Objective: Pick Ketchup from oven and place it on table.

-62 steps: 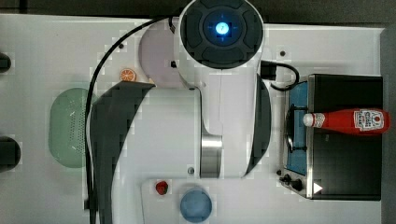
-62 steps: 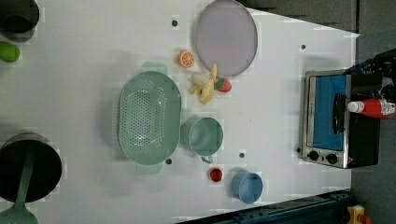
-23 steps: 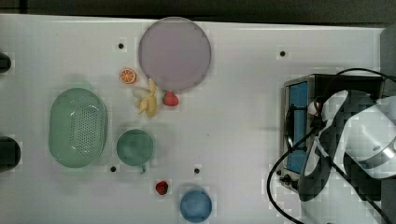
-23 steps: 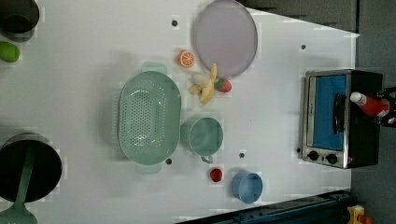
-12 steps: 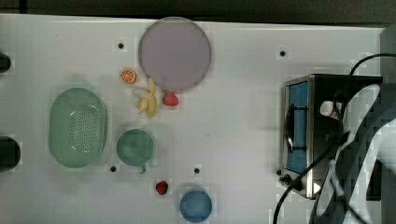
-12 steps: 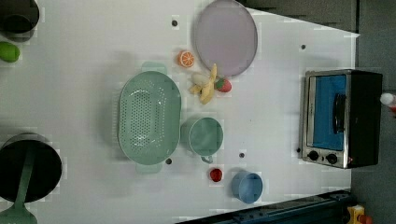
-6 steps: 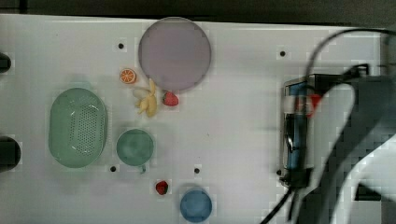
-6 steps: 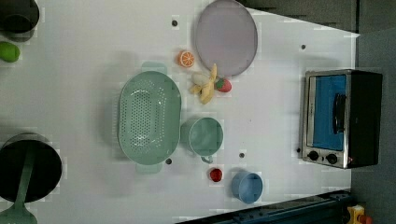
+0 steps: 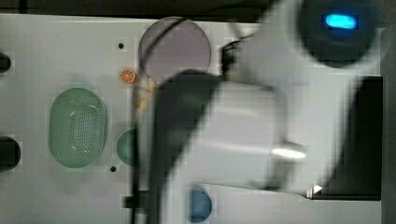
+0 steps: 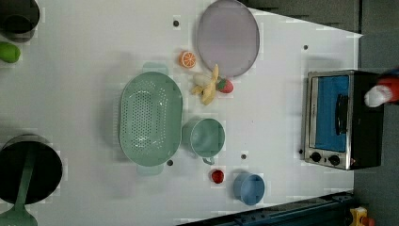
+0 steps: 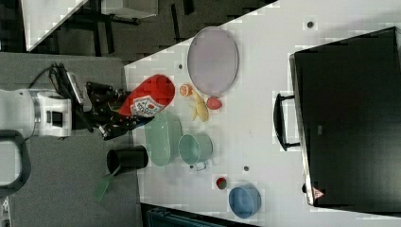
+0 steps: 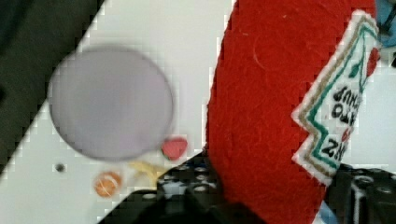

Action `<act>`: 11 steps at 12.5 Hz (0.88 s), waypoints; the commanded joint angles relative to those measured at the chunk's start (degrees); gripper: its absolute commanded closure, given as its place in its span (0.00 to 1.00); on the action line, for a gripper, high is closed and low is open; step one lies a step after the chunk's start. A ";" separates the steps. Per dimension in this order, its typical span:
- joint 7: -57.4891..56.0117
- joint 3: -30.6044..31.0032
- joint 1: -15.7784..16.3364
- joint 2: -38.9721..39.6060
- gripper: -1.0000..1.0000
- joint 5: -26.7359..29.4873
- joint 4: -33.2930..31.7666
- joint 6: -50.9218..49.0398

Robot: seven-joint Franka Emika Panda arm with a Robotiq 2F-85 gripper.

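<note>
The end effector (image 11: 124,113) holds the red Ketchup (image 11: 146,100) up in the air, near a bench (image 11: 265,94) edge, away from the oven (image 11: 350,118).

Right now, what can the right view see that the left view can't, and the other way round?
Right view: the gripper clamped around the Ketchup, with its label facing out. Left view: the oven from the front, with its blue glass door and knobs, plus a small green thing. Both: the purple plate, green colander, green mug, blue bowl and some of the Ketchup.
</note>
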 commanded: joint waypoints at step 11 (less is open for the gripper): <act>3.47 2.48 0.25 9.86 0.36 -0.52 -32.47 36.02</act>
